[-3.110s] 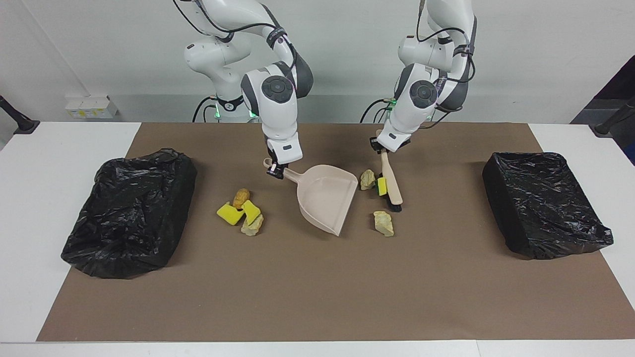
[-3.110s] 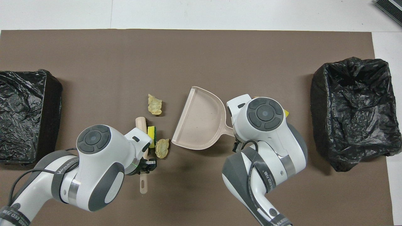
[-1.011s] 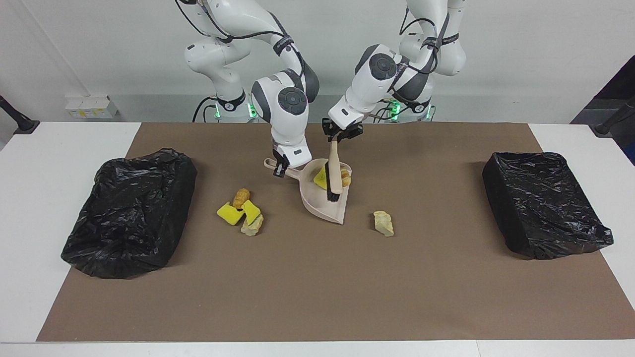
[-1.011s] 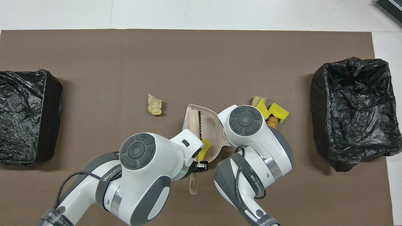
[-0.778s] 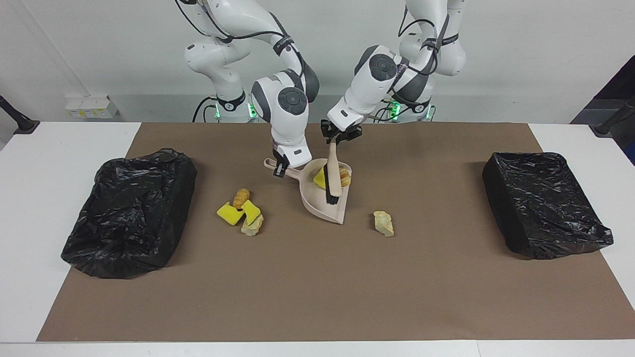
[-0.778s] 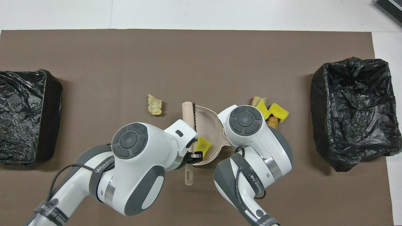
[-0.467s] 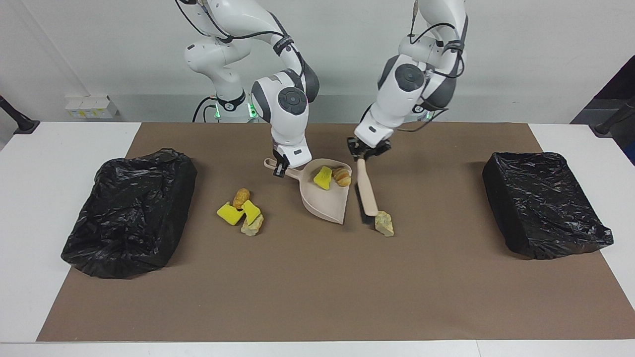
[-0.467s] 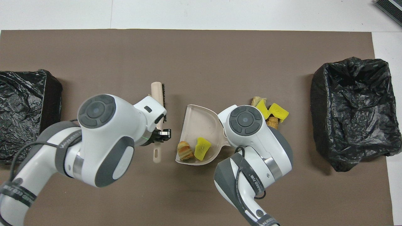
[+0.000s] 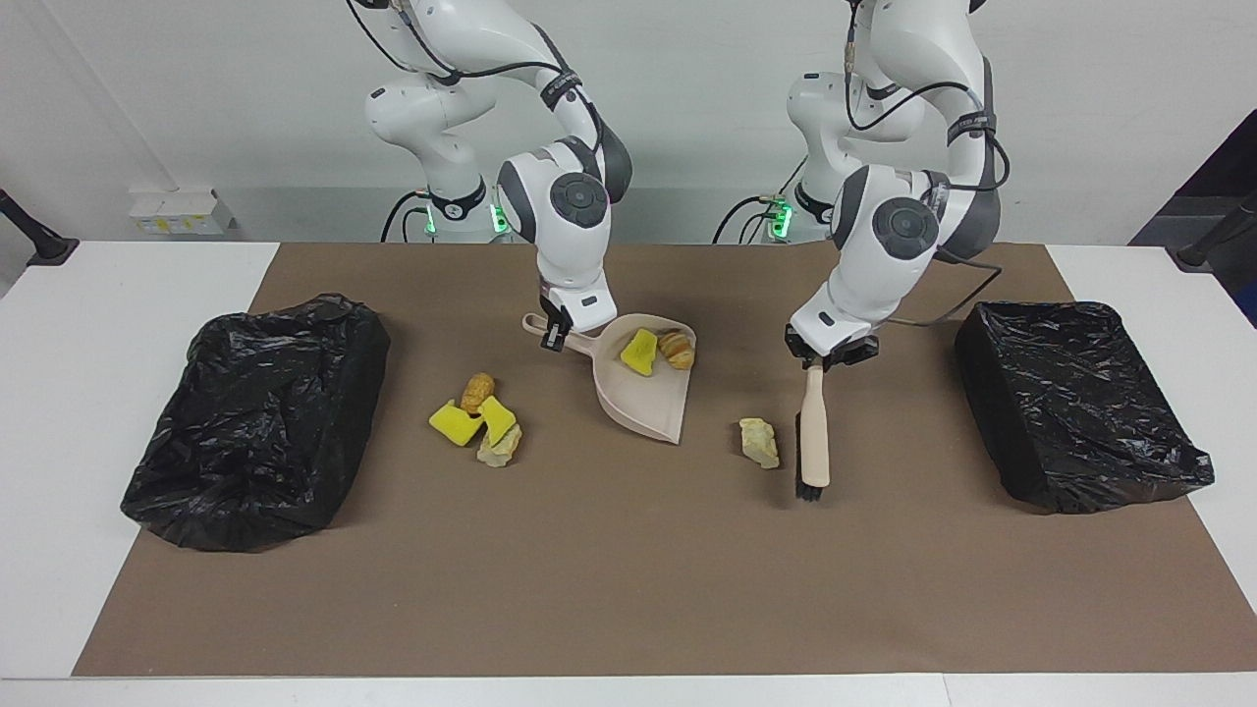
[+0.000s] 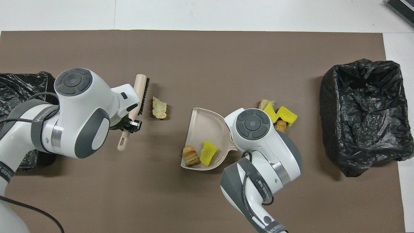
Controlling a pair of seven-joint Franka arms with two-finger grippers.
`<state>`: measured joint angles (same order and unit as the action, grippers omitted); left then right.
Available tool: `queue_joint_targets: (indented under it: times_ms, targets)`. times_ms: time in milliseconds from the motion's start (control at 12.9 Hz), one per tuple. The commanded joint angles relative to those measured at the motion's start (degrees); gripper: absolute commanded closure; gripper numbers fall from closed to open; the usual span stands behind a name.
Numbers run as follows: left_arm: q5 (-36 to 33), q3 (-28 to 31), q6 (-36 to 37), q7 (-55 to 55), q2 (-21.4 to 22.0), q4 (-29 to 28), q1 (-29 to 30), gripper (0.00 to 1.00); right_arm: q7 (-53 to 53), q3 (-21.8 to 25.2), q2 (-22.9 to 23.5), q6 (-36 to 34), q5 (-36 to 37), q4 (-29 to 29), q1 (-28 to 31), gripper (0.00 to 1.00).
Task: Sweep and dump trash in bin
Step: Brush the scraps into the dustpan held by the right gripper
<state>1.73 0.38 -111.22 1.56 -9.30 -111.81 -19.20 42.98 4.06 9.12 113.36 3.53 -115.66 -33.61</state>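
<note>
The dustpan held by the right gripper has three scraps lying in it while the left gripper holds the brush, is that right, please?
Not quite: the dustpan holds two scraps, a yellow sponge piece and a brown lump, as the overhead view shows. The right gripper does hold it, and the left gripper holds the brush.

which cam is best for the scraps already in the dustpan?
Overhead view: the yellow sponge piece and brown lump lie unobstructed in the dustpan. The facing view shows both too, smaller, toward the pan's far side.
</note>
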Motion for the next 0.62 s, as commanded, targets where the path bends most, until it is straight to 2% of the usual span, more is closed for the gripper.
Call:
queue_joint_targets:
  times_ms: [0, 311, 544]
  targets:
    - [-1.4, -0.7, 0.6, -1.6, 1.1, -3.4, -0.9, 1.0, -1.9, -0.4, 0.0, 0.8, 1.0, -0.4, 0.0, 1.0]
    - [0.0, -1.2, -0.1, -3.3, 3.8, -7.1, -7.3, 1.0, -2.2, -0.4, 0.0, 0.9, 1.0, -0.4, 0.0, 1.0]
    - [6.0, -1.2, -0.1, -2.4, 4.6, -7.8, -12.1, 1.0, -2.3, -0.4, 0.0, 1.0, 1.0, -0.4, 0.0, 1.0]
